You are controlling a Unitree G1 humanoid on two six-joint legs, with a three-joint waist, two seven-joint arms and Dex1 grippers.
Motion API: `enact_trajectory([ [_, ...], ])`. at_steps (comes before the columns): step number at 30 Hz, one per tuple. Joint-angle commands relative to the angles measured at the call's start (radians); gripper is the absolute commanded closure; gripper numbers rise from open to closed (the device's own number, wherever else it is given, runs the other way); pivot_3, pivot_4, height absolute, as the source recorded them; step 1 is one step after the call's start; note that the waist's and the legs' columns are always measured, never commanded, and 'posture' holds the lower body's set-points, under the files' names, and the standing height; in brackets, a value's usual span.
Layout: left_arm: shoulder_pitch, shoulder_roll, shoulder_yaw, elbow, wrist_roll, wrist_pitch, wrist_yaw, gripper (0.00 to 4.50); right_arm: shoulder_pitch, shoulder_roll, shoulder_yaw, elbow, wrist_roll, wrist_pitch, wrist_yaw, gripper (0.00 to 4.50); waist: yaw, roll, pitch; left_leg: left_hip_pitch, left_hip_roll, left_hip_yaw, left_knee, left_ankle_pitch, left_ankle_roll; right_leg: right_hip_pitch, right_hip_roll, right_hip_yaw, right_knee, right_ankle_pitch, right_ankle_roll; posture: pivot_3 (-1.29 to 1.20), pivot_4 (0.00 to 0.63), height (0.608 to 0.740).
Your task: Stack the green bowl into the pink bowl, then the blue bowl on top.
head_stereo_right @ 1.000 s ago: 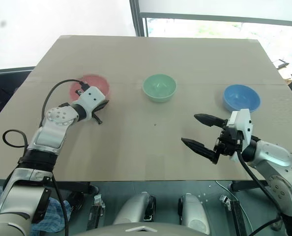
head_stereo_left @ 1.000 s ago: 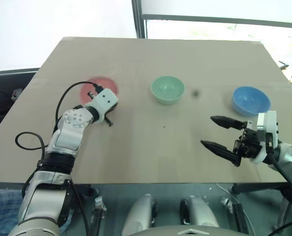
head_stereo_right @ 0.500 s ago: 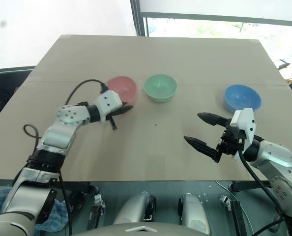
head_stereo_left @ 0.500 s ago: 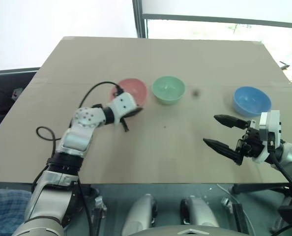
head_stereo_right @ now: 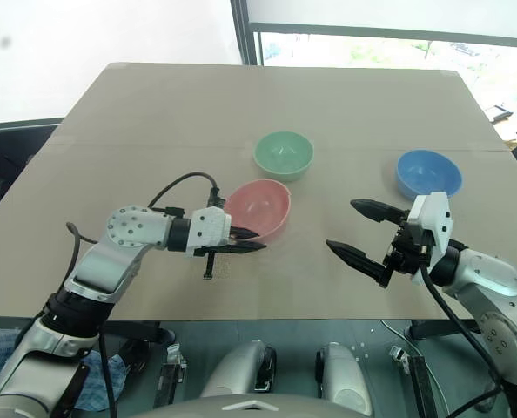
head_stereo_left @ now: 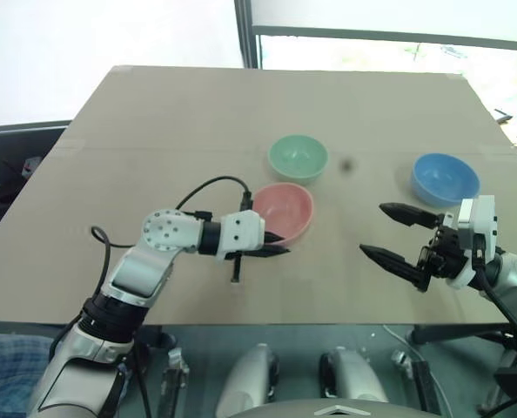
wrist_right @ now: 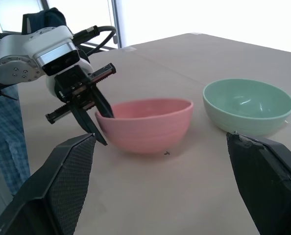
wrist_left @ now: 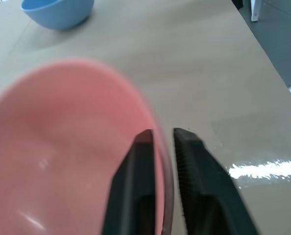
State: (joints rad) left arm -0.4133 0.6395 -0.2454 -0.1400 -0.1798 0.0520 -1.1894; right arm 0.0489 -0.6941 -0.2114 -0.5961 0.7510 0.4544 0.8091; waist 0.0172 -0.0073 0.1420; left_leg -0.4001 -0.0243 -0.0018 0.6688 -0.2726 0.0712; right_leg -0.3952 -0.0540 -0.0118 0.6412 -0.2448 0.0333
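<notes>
Small round salmon-pink plastic bowl (head_stereo_left: 282,211) sits upright mid-counter, just at 7 o'clock of the small pale mint-green bowl (head_stereo_left: 298,158), near but not touching; likely parked there so the green one has a short hop into it. Small bright sky-blue bowl (head_stereo_left: 446,178) sits well apart at 3 o'clock of the green one, near the counter's right side, untouched. Left tool (head_stereo_left: 271,243) reaches in from 9 o'clock, one black finger inside the pink rim and one outside, straddling the wall; in the left wrist view the fingers (wrist_left: 141,161) stand a narrow gap apart around the rim with a sliver of space on the outer side, so it looks like a pinch just loosening rather than a firm clamp, can't be sure. Right tool (head_stereo_left: 401,237) hovers above the tan counter (head_stereo_left: 154,113) at 6 o'clock of the blue bowl, fingers spread wide, holding nothing, probably waiting for its turn on green or blue. Nothing stacked yet; pink bowl just brought over from the left. Risk: dragging the pink bowl when the left tool pulls out.
</notes>
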Motion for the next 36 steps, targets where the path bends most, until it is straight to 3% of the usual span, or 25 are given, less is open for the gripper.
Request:
enact_trajectory([
  [1, -0.029, -0.023, 0.024, -0.014, -0.018, -0.037, 0.021, 2.26, 0.001, -0.002, -0.019, -0.035, 0.003, -0.014, -0.003, 0.0, -0.001, 0.0, 0.0, 0.0, 0.0, 0.0, 0.0, 0.0, 0.0, 0.0, 0.0, 0.0, 0.0, 0.0, 0.0, 0.0, 0.15, 0.74],
  [7, -0.036, -0.047, 0.044, -0.029, -0.059, -0.011, 0.036, 0.02, 0.006, -0.008, -0.025, -0.032, 0.003, -0.014, 0.0, 0.0, -0.002, 0.0, 0.0, 0.001, 0.0, 0.0, 0.0, 0.0, 0.0, 0.0, 0.001, 0.0, 0.001, 0.0, 0.0, 0.0, 0.15, 0.74],
  [15, 0.013, -0.049, 0.202, -0.141, -0.275, 0.25, 0.15, 0.02, 0.015, -0.019, -0.029, -0.022, 0.001, -0.017, 0.017, 0.0, -0.003, 0.0, 0.0, 0.001, 0.0, 0.0, 0.001, 0.0, 0.0, 0.001, 0.001, 0.0, 0.001, 0.0, 0.0, 0.0, 0.15, 0.74],
  [21, 0.126, -0.012, 0.337, -0.173, -0.286, 0.329, 0.272, 0.02, -0.05, -0.049, 0.019, 0.058, -0.082, -0.016, 0.019, 0.0, -0.005, 0.0, 0.0, 0.002, 0.0, 0.0, 0.001, 0.0, 0.0, 0.001, 0.002, 0.0, 0.001, 0.0, 0.0, 0.0, 0.15, 0.74],
  [27, 0.292, 0.03, 0.479, -0.218, -0.288, 0.341, 0.35, 0.02, -0.253, -0.045, 0.126, 0.26, -0.221, -0.049, 0.04, 0.0, -0.003, 0.0, 0.0, 0.002, 0.0, 0.0, 0.001, 0.002, -0.003, 0.001, 0.002, 0.0, 0.001, 0.0, 0.0, 0.0, 0.15, 0.74],
  [36, 0.407, 0.078, 0.627, -0.293, -0.379, 0.374, 0.348, 0.02, -0.674, 0.075, 0.403, 0.691, -0.552, -0.141, 0.05, 0.0, -0.007, 0.0, 0.0, 0.002, 0.0, 0.0, 0.0, 0.002, -0.005, 0.0, 0.001, 0.0, 0.001, -0.001, -0.002, 0.0, 0.15, 0.74],
])
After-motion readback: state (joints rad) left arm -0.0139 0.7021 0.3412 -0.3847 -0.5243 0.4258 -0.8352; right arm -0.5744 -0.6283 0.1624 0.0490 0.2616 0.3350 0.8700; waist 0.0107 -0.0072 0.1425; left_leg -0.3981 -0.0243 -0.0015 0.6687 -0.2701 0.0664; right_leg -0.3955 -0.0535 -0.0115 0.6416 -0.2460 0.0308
